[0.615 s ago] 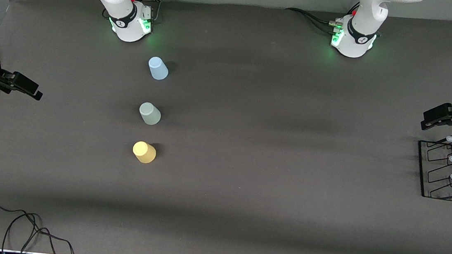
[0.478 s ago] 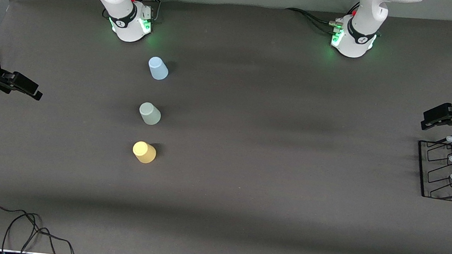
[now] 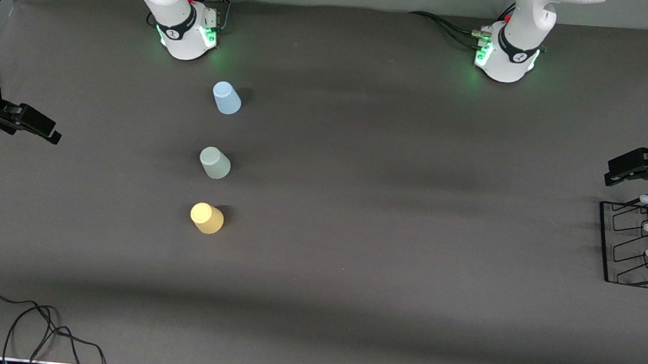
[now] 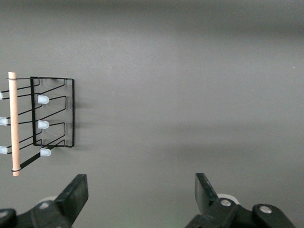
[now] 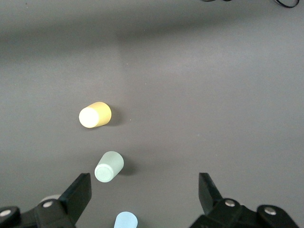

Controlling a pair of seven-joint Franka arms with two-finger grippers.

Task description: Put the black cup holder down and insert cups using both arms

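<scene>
Cups (image 3: 216, 162) stand mid-frame on the worktop (image 3: 386, 212); left claw (image 4: 141, 192) and right claw (image 5: 145, 192) are wide open, empty, above it.

I'm seeing even, soft overhead light, sharp focus, faint shadow bands across the dark grey table mat (image 3: 391, 224).

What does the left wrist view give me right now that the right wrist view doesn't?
Only the left wrist view: the black cup holder with its wooden rod handle, and the open left hand.
Only the right wrist view: the yellow cup, grey-green cup and blue cup standing in a row, plus the open right hand.
Both: the dark table mat, bare under each hand.
</scene>
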